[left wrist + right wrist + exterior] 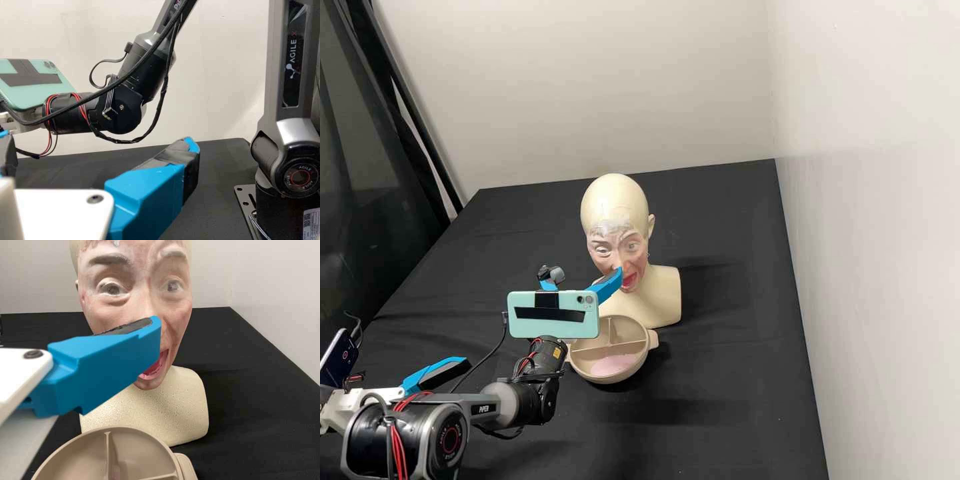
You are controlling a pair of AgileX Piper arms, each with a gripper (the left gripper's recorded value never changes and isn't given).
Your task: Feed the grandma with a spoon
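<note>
Right claw (611, 280) hovered at the open mouth of the grandma head (617, 220), bowl (603, 377) just below; its fingers were spread.

blue fingers (150, 195) above the black bench (220, 170), mint phone (27, 82) on other arm (125, 95)

High cam: fixed, raised off bench (720, 220) near edge, looks forward-down to back edge. Right wrist: tight, face-on to head (135, 300), bowl (95, 441) before it; high shares both. Left wrist: low over bench, facing right arm (120, 100); high shares it.
</note>
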